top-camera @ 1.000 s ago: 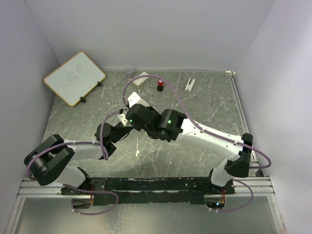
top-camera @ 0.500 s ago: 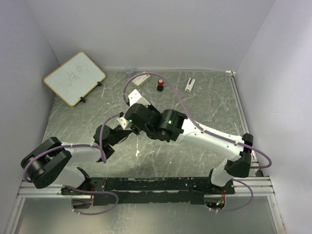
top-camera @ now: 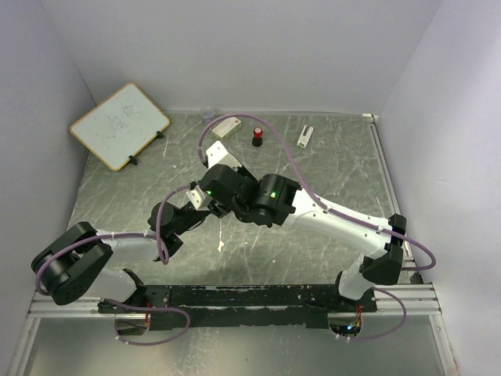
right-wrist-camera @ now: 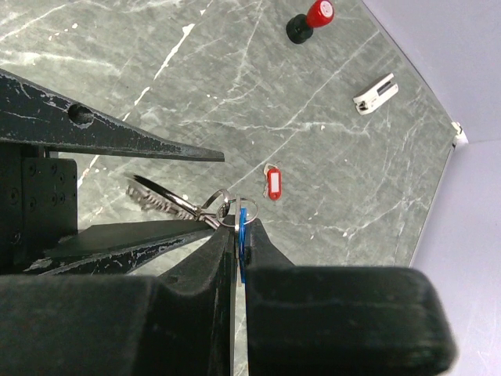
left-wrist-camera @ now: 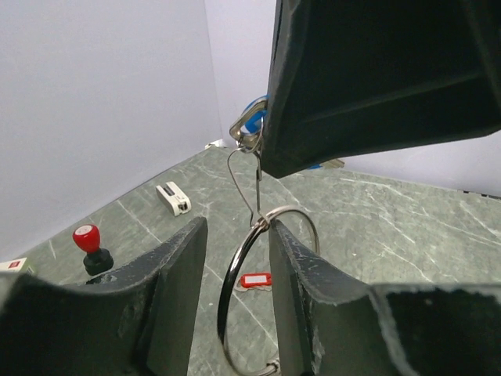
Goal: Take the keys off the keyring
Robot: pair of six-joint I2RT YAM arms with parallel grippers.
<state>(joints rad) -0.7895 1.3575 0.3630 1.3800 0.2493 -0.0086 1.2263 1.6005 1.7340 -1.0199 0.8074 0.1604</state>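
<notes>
In the left wrist view the keyring, a silvery wire loop, stands between my left gripper's parted fingers. It touches the right finger and is clear of the left one. A thin wire clip links it up to the blue-headed key. My right gripper is shut on that blue key, and the keyring hangs off to its left. A red key tag lies loose on the table and also shows in the left wrist view. In the top view both grippers meet mid-table.
A small black object with a red top and a white clip-like piece sit at the back. A white box and a small clear cup are near the back wall. A whiteboard leans at the back left.
The left arm's shoulder and elbow have swung slightly left. The joined grippers have stayed about where they were. The right gripper's hold on the key is unchanged.
</notes>
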